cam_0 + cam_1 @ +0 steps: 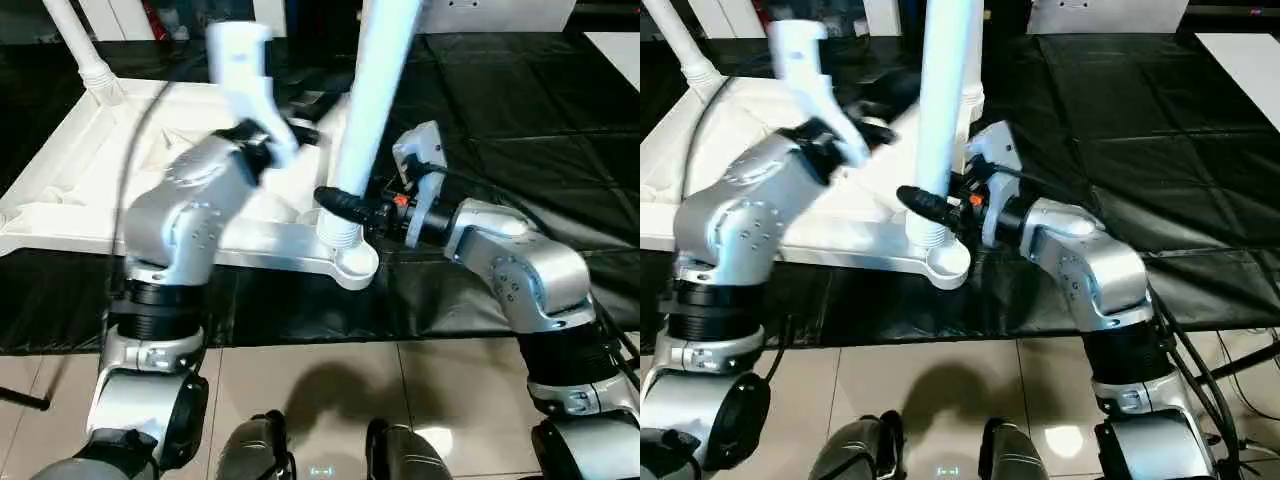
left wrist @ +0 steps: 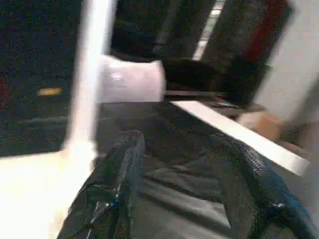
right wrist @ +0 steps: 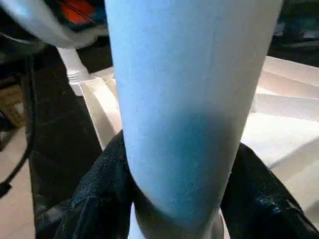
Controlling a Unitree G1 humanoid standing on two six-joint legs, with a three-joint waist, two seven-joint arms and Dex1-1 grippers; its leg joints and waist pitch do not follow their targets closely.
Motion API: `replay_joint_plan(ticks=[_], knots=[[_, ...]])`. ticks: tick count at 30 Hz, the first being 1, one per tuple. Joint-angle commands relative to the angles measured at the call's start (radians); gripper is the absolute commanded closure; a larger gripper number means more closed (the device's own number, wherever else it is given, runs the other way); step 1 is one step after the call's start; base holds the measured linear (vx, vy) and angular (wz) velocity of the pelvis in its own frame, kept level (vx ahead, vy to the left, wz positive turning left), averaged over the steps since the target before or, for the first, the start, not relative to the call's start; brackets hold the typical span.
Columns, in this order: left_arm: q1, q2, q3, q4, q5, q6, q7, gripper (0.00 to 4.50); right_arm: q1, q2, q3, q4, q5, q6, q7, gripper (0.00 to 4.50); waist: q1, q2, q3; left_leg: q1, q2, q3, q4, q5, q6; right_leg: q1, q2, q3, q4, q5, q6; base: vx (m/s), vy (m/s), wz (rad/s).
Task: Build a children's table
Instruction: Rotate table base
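Observation:
The children's table top [image 1: 90, 190] lies upside down, ribs up, on the black-covered work table. One white leg [image 1: 375, 90] is held upright over the near corner socket [image 1: 352, 265], not yet seated in it. My right gripper [image 1: 340, 205] is shut on this leg just above the socket, and the right wrist view shows the leg [image 3: 184, 99] between both black fingers [image 3: 99, 199]. Another leg [image 1: 85, 50] rises from the far left corner. My left gripper [image 2: 179, 142] is raised over the middle of the top, open, with nothing between its fingers.
The black work table [image 1: 520, 110] stretches to the right and behind. Its front edge meets a tiled floor [image 1: 330, 380] just below the held corner. A black cable [image 1: 130, 160] hangs along my left arm.

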Motion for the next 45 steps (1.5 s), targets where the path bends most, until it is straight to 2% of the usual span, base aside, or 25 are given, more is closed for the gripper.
replay_joint_plan(ticks=[1, 5, 7, 11, 12, 14, 15, 16, 17, 18, 19, 23, 27, 29, 31, 32, 33, 34, 36, 38, 40, 41, 45], knots=[[-0.002, 0.007, -0.060, -0.093, -0.045, 0.023, -0.078, 1.54, 0.010, -0.004, -0.002, -0.003, -0.020, -0.016, -0.015, 2.59, 0.002, -0.014, -0.120, 0.037, 0.049, -0.032, -0.058, -0.167, 0.053, 0.062, -0.081, 0.042, -0.072, -0.297, -0.215, 0.000, 0.000, 0.00], [0.019, 0.026, -0.100, -0.139, -0.048, 0.020, -0.131, 1.54, 0.012, -0.002, -0.002, 0.013, -0.035, -0.037, -0.026, 2.61, -0.003, -0.011, -0.113, 0.037, 0.047, -0.033, -0.061, -0.195, 0.037, 0.059, -0.076, 0.041, -0.075, -0.343, -0.193, 0.000, 0.000, 0.00], [0.023, 0.038, -0.111, -0.145, -0.039, 0.005, -0.158, 1.54, 0.012, -0.001, -0.002, 0.017, -0.040, -0.041, -0.028, 2.61, -0.006, -0.012, -0.114, 0.038, 0.047, -0.034, -0.062, -0.203, 0.032, 0.061, -0.077, 0.042, -0.079, -0.354, -0.183, 0.000, 0.000, 0.00], [0.027, 0.048, -0.096, -0.117, -0.004, -0.006, -0.145, 1.54, 0.015, 0.003, -0.010, 0.023, -0.047, -0.056, -0.041, 2.61, -0.008, -0.010, -0.116, 0.042, 0.049, -0.033, -0.062, -0.198, 0.029, 0.058, -0.074, 0.043, -0.075, -0.330, -0.190, 0.000, 0.000, 0.00], [0.028, 0.067, -0.088, -0.082, 0.026, -0.022, -0.139, 1.54, 0.019, 0.004, -0.023, 0.021, -0.047, -0.060, -0.054, 2.61, -0.008, -0.006, -0.115, 0.042, 0.048, -0.033, -0.062, -0.202, 0.028, 0.057, -0.073, 0.042, -0.076, -0.324, -0.192, 0.000, 0.000, 0.00], [0.033, 0.110, -0.091, -0.041, 0.059, -0.046, -0.163, 1.54, 0.027, 0.001, -0.044, 0.015, -0.041, -0.045, -0.070, 2.61, -0.008, -0.005, -0.114, 0.042, 0.047, -0.033, -0.063, -0.204, 0.028, 0.057, -0.074, 0.044, -0.075, -0.318, -0.188, 0.000, 0.000, 0.00], [0.042, 0.161, -0.093, 0.000, 0.086, -0.076, -0.207, 1.54, 0.042, -0.009, -0.069, 0.001, -0.026, -0.019, -0.079, 2.61, -0.007, -0.005, -0.115, 0.045, 0.047, -0.033, -0.065, -0.205, 0.027, 0.055, -0.072, 0.043, -0.075, -0.320, -0.184, 0.000, 0.000, 0.00], [0.042, 0.161, -0.093, 0.000, 0.086, -0.076, -0.207, 1.54, 0.042, -0.009, -0.069, 0.001, -0.026, -0.019, -0.079, 2.61, -0.007, -0.005, -0.115, 0.045, 0.045, -0.034, -0.065, -0.202, 0.029, 0.056, -0.072, 0.044, -0.077, -0.320, -0.181, 0.000, 0.000, 0.00], [0.056, 0.221, -0.092, 0.054, 0.111, -0.121, -0.274, 1.54, 0.067, -0.021, -0.097, -0.024, -0.013, 0.000, -0.091, 2.61, -0.006, 0.003, -0.114, 0.045, 0.046, -0.035, -0.066, -0.201, 0.023, 0.056, -0.072, 0.044, -0.073, -0.310, -0.184, 0.000, 0.000, 0.00], [0.060, 0.240, -0.093, 0.072, 0.121, -0.137, -0.298, 1.54, 0.075, -0.025, -0.105, -0.031, -0.012, 0.002, -0.095, 2.61, -0.006, 0.000, -0.117, 0.045, 0.046, -0.034, -0.067, -0.198, 0.019, 0.058, -0.073, 0.045, -0.073, -0.301, -0.176, 0.000, 0.000, 0.00], [0.062, 0.244, -0.094, 0.075, 0.122, -0.140, -0.306, 1.54, 0.076, -0.026, -0.107, -0.032, -0.012, 0.001, -0.096, 2.61, -0.007, 0.005, -0.118, 0.047, 0.046, -0.033, -0.067, -0.193, 0.014, 0.056, -0.070, 0.044, -0.070, -0.276, -0.183, 0.000, 0.000, 0.00], [0.093, 0.339, -0.180, 0.155, 0.152, -0.204, -0.526, 1.54, 0.101, -0.020, -0.146, -0.058, -0.018, -0.031, -0.147, 2.61, -0.006, 0.004, -0.116, 0.048, 0.047, -0.032, -0.069, -0.205, 0.012, 0.054, -0.076, 0.045, -0.069, -0.279, -0.204, 0.000, 0.000, 0.00], [0.123, 0.425, -0.328, 0.176, 0.186, -0.234, -0.744, 1.54, 0.135, -0.037, -0.145, -0.092, -0.028, 0.020, -0.167, 2.61, -0.007, 0.003, -0.110, 0.053, 0.050, -0.032, -0.077, -0.228, -0.006, 0.053, -0.079, 0.048, -0.069, -0.317, -0.200, 0.000, 0.000, 0.00], [0.124, 0.433, -0.354, 0.197, 0.215, -0.263, -0.771, 1.54, 0.147, -0.040, -0.144, -0.105, -0.025, 0.027, -0.165, 2.61, -0.007, 0.005, -0.109, 0.053, 0.050, -0.032, -0.077, -0.236, -0.012, 0.052, -0.080, 0.050, -0.072, -0.320, -0.202, 0.000, 0.000, 0.00], [0.107, 0.430, -0.388, 0.279, 0.278, -0.324, -0.795, 1.54, 0.174, -0.047, -0.141, -0.134, -0.014, 0.036, -0.151, 2.61, -0.008, 0.001, -0.109, 0.052, 0.049, -0.032, -0.078, -0.255, -0.018, 0.055, -0.081, 0.051, -0.075, -0.338, -0.190, 0.000, 0.000, 0.00], [0.093, 0.419, -0.392, 0.332, 0.312, -0.380, -0.787, 1.81, 0.184, -0.047, -0.142, -0.143, -0.013, 0.029, -0.147, 2.61, -0.007, 0.002, -0.108, 0.053, 0.049, -0.033, -0.078, -0.261, -0.019, 0.054, -0.081, 0.050, -0.077, -0.350, -0.185, 0.000, 0.000, 0.00], [0.061, 0.406, -0.400, 0.427, 0.360, -0.449, -0.777, 1.88, 0.203, -0.046, -0.145, -0.159, -0.006, 0.026, -0.149, 2.61, -0.008, 0.000, -0.109, 0.053, 0.049, -0.033, -0.078, -0.269, -0.024, 0.056, -0.083, 0.052, -0.078, -0.361, -0.177, 0.000, 0.000, 0.00], [0.056, 0.406, -0.401, 0.443, 0.367, -0.468, -0.781, 1.88, 0.208, -0.047, -0.144, -0.163, -0.004, 0.025, -0.150, 2.61, -0.008, 0.000, -0.106, 0.052, 0.046, -0.032, -0.079, -0.272, -0.019, 0.053, -0.080, 0.052, -0.086, -0.379, -0.165, 0.000, 0.000, 0.00], [0.032, 0.417, -0.418, 0.510, 0.387, -0.525, -0.809, 2.14, 0.227, -0.051, -0.139, -0.183, 0.000, 0.022, -0.150, 2.61, -0.006, 0.000, -0.110, 0.053, 0.048, -0.035, -0.080, -0.273, -0.027, 0.054, -0.083, 0.051, -0.083, -0.376, -0.168, 0.000, 0.000, 0.00], [0.023, 0.426, -0.430, 0.540, 0.403, -0.545, -0.815, 2.31, 0.238, -0.053, -0.138, -0.193, 0.002, 0.025, -0.148, 2.61, -0.008, -0.003, -0.112, 0.050, 0.050, -0.036, -0.080, -0.267, -0.027, 0.057, -0.085, 0.051, -0.075, -0.354, -0.182, 0.000, 0.000, 0.00], [0.015, 0.430, -0.439, 0.565, 0.411, -0.558, -0.830, 2.35, 0.249, -0.055, -0.135, -0.203, 0.002, 0.030, -0.147, 2.61, -0.009, 0.000, -0.111, 0.051, 0.050, -0.034, -0.078, -0.264, -0.021, 0.055, -0.088, 0.052, -0.077, -0.350, -0.199, 0.000, 0.000, 0.00], [0.010, 0.427, -0.437, 0.580, 0.413, -0.568, -0.840, 2.54, 0.255, -0.056, -0.133, -0.211, 0.001, 0.033, -0.145, 2.61, -0.009, 0.002, -0.111, 0.052, 0.051, -0.034, -0.077, -0.263, -0.020, 0.054, -0.087, 0.052, -0.075, -0.347, -0.205, 0.000, 0.000, 0.00], [-0.006, 0.414, -0.431, 0.650, 0.426, -0.608, -0.913, 2.79, 0.271, -0.059, -0.128, -0.228, 0.000, 0.037, -0.142, 2.61, -0.007, -0.001, -0.113, 0.050, 0.049, -0.032, -0.077, -0.246, -0.011, 0.057, -0.086, 0.052, -0.077, -0.334, -0.207, 0.000, 0.000, 0.00]])
